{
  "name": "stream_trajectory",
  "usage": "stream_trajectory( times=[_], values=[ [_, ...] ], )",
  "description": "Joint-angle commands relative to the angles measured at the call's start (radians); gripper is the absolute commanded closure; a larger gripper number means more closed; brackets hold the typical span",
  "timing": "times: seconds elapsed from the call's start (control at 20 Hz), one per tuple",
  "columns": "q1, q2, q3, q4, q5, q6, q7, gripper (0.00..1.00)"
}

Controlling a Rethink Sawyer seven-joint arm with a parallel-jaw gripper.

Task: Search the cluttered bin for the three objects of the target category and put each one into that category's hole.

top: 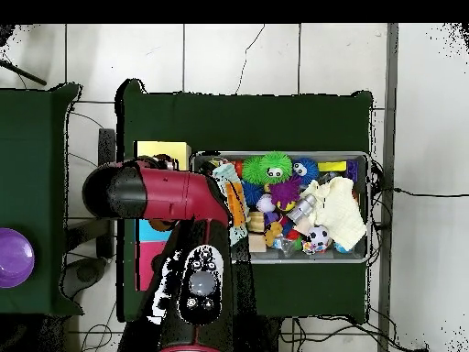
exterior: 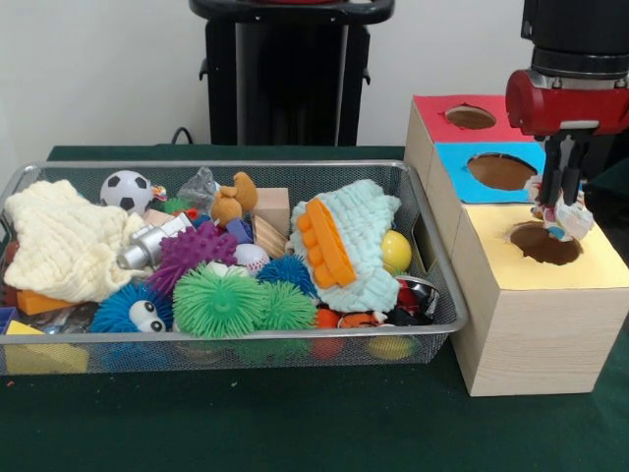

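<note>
Overhead view is mostly blocked: the red arm (top: 169, 194) covers much of the boxes, only parts of the yellow, blue and red boxes show. Gripper tips can't be seen from there.

Front view: gripper (exterior: 563, 202) hangs right over the yellow box's hole (exterior: 543, 244), fingers narrowed on a rope toy (exterior: 567, 217). Toy is at the hole's rim, partly hidden by the fingers; can't tell whether it touches the box top.

Wire basket (exterior: 236, 349) sits just beside the boxes, packed: cream cloth (exterior: 59, 241) at one end, pale green cloth (exterior: 354, 241) with an orange comb-like piece (exterior: 324, 241) on it, green spiky ball (exterior: 218, 300), purple spiky ball (exterior: 192, 256), small football (exterior: 126, 190). No other rope toy is plainly visible in the pile; the lower layers are buried.

Blue box (exterior: 491, 169) and red box (exterior: 457, 116) stand behind the yellow one, holes clear. Open green table (exterior: 295, 423) in front of the basket.
</note>
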Motion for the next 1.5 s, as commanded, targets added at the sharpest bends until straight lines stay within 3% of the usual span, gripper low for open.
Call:
stream_trajectory(
  times=[0.05,0.6,0.95,1.5],
  values=[
    [-0.023,0.058,0.081,0.034,0.034,-0.039,0.213,1.00],
    [-0.018,0.061,0.085,0.030,0.039,-0.043,0.222,1.00],
    [-0.043,0.065,0.095,-0.016,0.047,0.037,0.193,1.00],
    [-0.033,0.062,0.088,-0.027,0.055,0.056,0.208,1.00]
  ],
)
